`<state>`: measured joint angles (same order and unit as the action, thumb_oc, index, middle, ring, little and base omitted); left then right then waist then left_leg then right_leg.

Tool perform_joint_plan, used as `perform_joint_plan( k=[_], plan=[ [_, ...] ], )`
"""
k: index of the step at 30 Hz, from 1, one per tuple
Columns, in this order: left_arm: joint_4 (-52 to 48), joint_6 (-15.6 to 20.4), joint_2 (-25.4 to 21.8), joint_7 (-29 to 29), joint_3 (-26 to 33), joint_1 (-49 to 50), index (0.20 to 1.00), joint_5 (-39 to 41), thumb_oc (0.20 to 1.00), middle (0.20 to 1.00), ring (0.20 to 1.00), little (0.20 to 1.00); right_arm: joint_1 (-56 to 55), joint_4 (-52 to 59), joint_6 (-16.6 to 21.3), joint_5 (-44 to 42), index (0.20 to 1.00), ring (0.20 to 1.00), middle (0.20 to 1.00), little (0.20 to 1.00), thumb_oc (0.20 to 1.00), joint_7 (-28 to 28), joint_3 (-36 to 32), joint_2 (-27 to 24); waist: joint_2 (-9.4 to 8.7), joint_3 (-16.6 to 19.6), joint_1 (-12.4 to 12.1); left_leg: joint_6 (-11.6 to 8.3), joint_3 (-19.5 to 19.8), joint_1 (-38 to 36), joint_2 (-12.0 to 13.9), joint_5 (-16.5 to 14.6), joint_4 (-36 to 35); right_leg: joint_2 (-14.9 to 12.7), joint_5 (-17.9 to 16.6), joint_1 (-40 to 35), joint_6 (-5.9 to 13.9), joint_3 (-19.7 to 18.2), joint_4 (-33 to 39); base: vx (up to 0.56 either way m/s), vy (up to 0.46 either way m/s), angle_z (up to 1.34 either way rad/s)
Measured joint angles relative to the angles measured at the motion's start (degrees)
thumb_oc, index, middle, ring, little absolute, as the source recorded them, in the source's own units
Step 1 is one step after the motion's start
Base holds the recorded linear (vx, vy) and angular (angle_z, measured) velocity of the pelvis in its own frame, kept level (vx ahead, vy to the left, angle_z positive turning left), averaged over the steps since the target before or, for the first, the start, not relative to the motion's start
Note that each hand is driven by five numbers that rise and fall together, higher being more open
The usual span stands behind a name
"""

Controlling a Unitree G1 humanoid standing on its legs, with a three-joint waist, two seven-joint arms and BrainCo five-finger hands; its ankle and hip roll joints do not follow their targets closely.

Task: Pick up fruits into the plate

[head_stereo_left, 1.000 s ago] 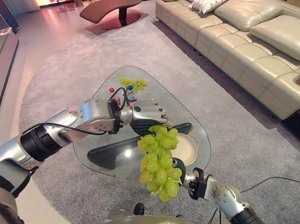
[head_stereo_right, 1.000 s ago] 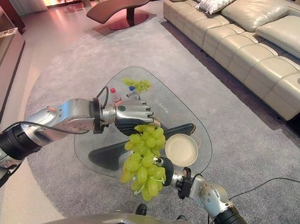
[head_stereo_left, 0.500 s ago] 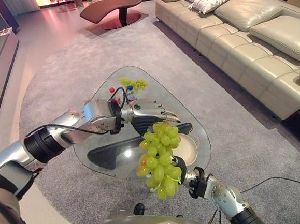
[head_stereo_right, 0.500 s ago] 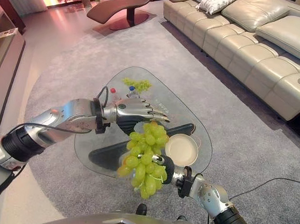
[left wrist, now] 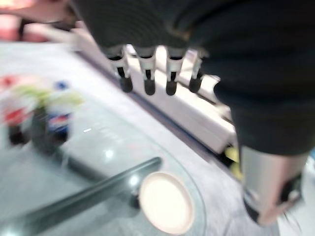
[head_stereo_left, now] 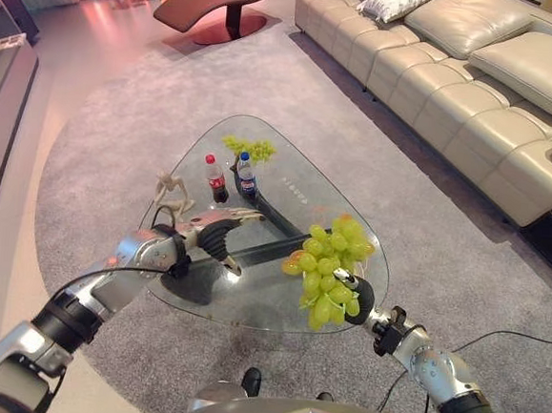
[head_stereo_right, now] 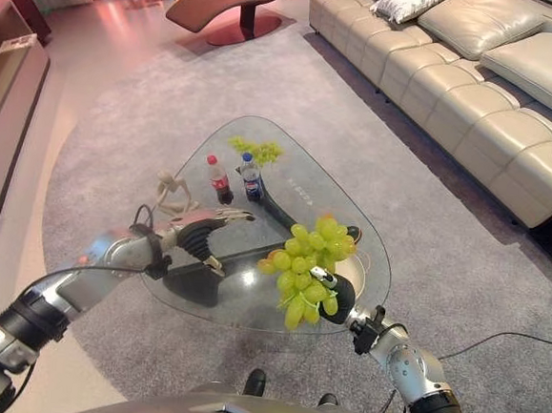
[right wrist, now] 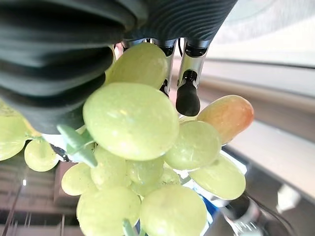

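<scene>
**Grapes handed off to the right hand, now over the plate side of the table**

Sofa [head_stereo_left: 476, 98] runs along the far right, with a lounge chair [head_stereo_left: 220, 6] at the far end of the grey carpet [head_stereo_left: 120, 127]. Nearer stands the glass table [head_stereo_left: 213, 154], the work surface.

A second ago the left hand gripped the top of the big grape bunch above the table's near middle, with the right hand underneath. Now the left hand [head_stereo_left: 219, 231] has let go and drawn back to the left; its fingers are stretched out and empty, as the left wrist view confirms. The right hand [head_stereo_left: 357, 299] alone carries the grape bunch [head_stereo_left: 328, 268], fingers curled round its stem end, and has swung it right and farther, so it hangs over the table's right side where the plate [left wrist: 165, 202] sits. From the head views the plate is hidden behind the fruit. The handover looks complete; lowering into the plate seems to be what remains.

A second, smaller grape bunch [head_stereo_left: 248, 149] lies at the table's far edge, not yet collected. Just near it stand two small bottles [head_stereo_left: 231, 176], and a pale figurine [head_stereo_left: 172, 194] stands left of them; all three crowd the reach to that far bunch.
</scene>
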<state>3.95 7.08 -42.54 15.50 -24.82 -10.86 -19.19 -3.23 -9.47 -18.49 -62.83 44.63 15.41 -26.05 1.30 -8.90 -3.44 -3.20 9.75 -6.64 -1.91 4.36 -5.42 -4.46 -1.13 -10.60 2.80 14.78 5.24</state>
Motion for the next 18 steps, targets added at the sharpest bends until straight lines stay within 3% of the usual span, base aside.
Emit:
perform_joint_plan(
  k=[9,11,18],
  plan=[
    [16.2,-7.4,5.4,-8.9,3.6,9.4,1.000,9.8,1.000,1.000,1.000,1.000,-0.2,-6.1,7.8,10.6,0.200,0.200,0.200,0.200,0.200,-10.3,-7.5,-2.3,-1.51,-3.5,-1.6,0.26,0.2,1.7,0.0,0.2,0.0,0.1,0.0,1.6,-0.01,0.1,0.0,-0.05,-0.009,0.01],
    [21.1,-6.9,7.5,-11.8,4.2,10.0,1.000,11.6,1.000,1.000,1.000,1.000,1.0,-7.3,9.7,13.3,0.200,0.200,0.200,0.200,0.200,-13.2,-8.1,-2.9,-1.51,-4.6,-1.9,0.90,0.5,3.1,0.0,1.0,0.3,0.2,0.0,2.9,-0.01,0.3,0.0,-0.10,0.001,0.06],
    [39.8,-6.5,16.7,-19.4,4.2,8.4,1.000,15.4,1.000,1.000,1.000,1.000,11.8,-17.8,14.5,25.3,0.200,0.200,0.200,0.200,0.200,-25.6,-8.1,-3.4,-1.07,-10.9,-2.8,0.07,2.5,6.5,-0.1,2.5,0.7,0.5,-0.1,5.7,-0.04,2.3,-0.5,-0.09,0.019,0.15]
  ],
)
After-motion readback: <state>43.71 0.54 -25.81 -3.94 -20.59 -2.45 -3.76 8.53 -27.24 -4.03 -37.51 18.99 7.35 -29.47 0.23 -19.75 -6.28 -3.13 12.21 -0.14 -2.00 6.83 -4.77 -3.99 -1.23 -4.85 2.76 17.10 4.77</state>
